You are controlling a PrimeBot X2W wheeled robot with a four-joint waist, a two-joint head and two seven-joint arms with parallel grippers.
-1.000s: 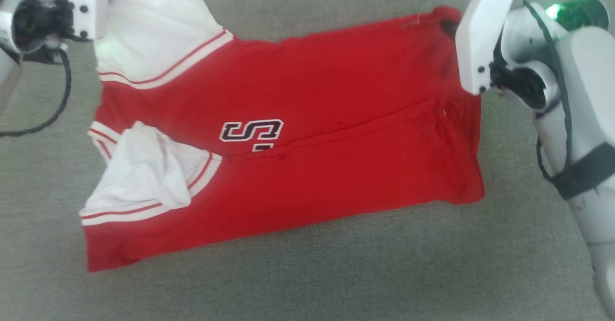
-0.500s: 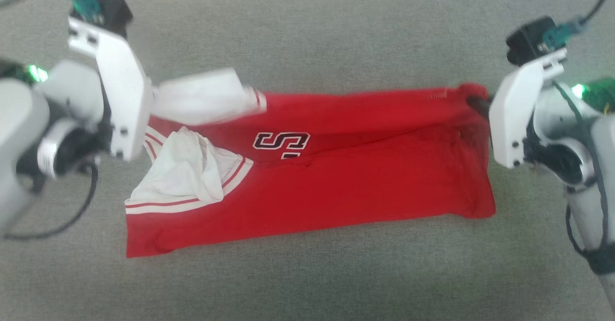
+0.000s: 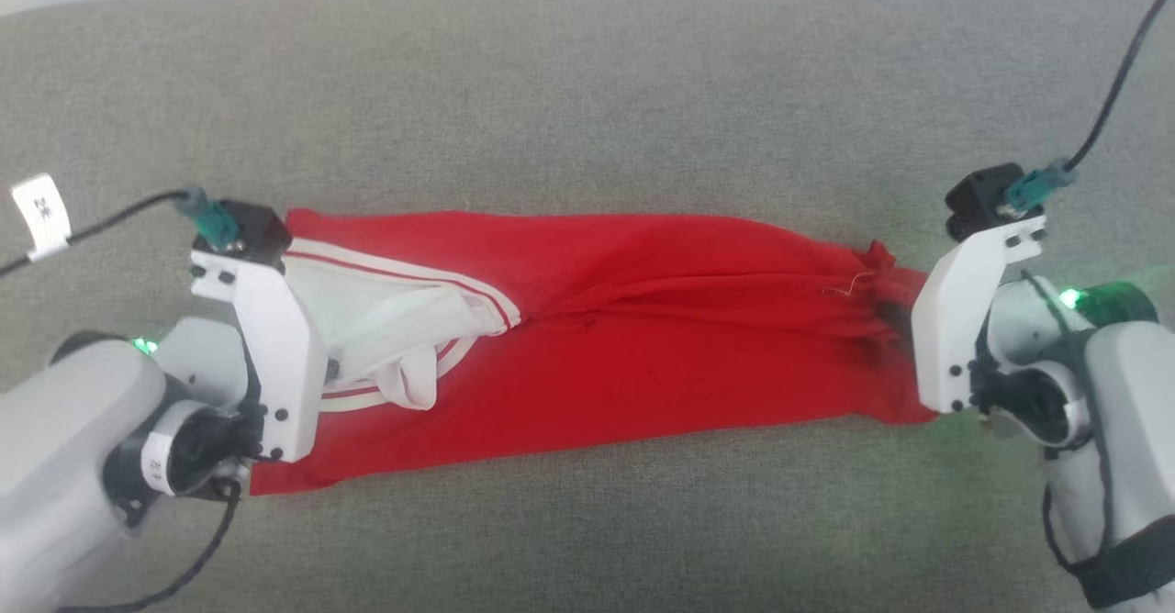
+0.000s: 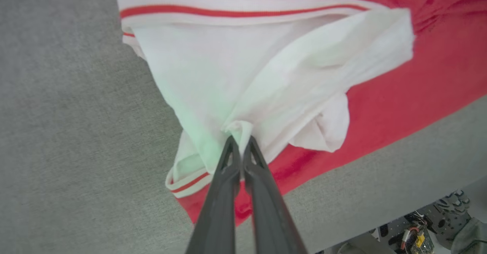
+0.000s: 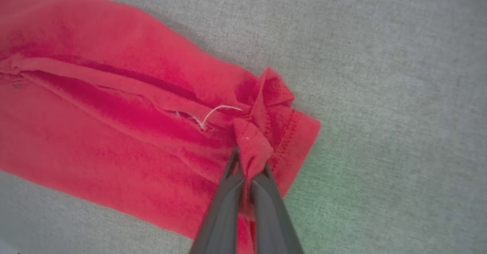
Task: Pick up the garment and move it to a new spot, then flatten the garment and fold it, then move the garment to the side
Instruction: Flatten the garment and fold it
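Grey fabric-covered tabletop point(image 3: 587, 90) carries the folded red jersey garment point(image 3: 643, 338); left tool point(image 4: 239, 140) pinches its white sleeve point(image 4: 228, 75), right tool point(image 5: 250, 161) pinches its red hem point(image 5: 295, 132).

My forearms point(image 3: 64, 448) are rounded pale-grey shells. Each wrist wears a flat white bracket point(image 3: 266, 347) dotted with dark screws, topped by a black camera block point(image 3: 978, 193) with a teal plug point(image 3: 209, 218) and black cable point(image 3: 1113, 94). A white tag point(image 3: 41, 214) hangs on the left cable. Green lights point(image 3: 1069, 299) glow. My left gripper point(image 4: 239, 142) and right gripper point(image 5: 250, 162) have slim dark-grey fingers point(image 4: 217, 208).
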